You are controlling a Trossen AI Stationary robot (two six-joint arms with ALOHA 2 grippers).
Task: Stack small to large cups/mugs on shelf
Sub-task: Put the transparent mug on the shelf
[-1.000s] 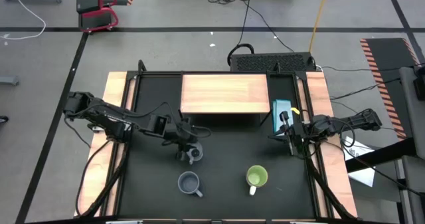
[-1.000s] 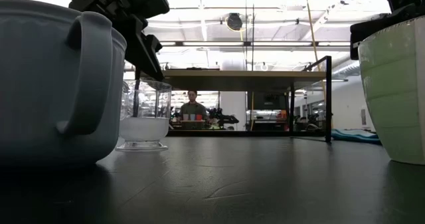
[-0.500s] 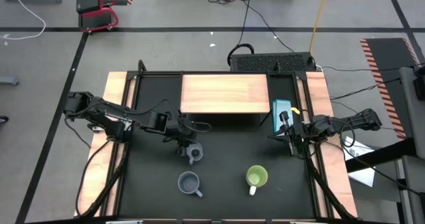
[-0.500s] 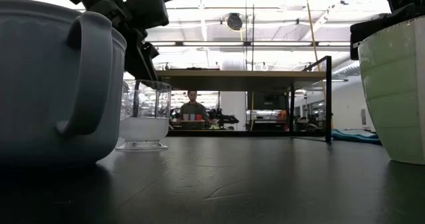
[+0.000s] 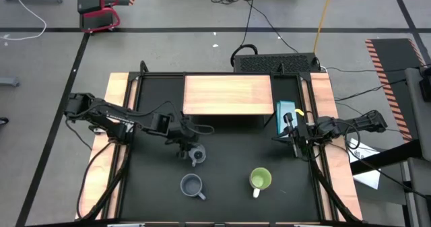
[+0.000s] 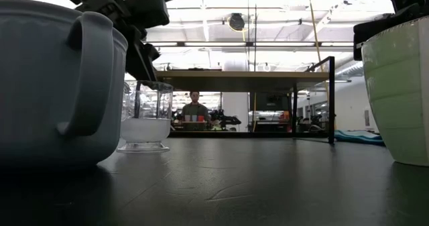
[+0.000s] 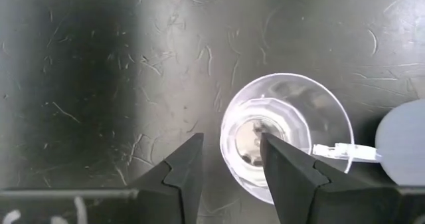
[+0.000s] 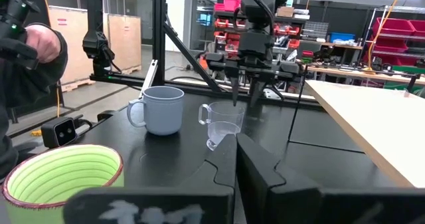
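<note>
Glass cup (image 5: 196, 155) is the smallest one, so you will likely want it first, and it stands upright on the black table (image 5: 229, 159), just in front of the shelf (image 5: 227, 95) and a little to its left. Your left gripper (image 7: 229, 159) hangs right over it with its fingers apart. Look at the left wrist view: one finger (image 7: 285, 167) sits over the inside of the cup, and the other finger (image 7: 182, 171) sits outside it, so the near wall of the cup is between them. That is the thing to watch. The cup lies straight below the hand, and going down looks like it would put the two fingers on each side of that wall. The cup's small handle (image 7: 339, 151) points away to the side, clear of both fingers. The cup is not lifted; it rests on the table. The left arm is much the nearer one. Your right gripper (image 5: 294, 144) waits with its fingers together, holding nothing, by the right edge of the table, near the right end of the shelf. The grey-blue mug (image 5: 192, 184) and the green mug (image 5: 260, 180) stand nearer the front, well apart from each other. The shelf has nothing on it yet.
</note>
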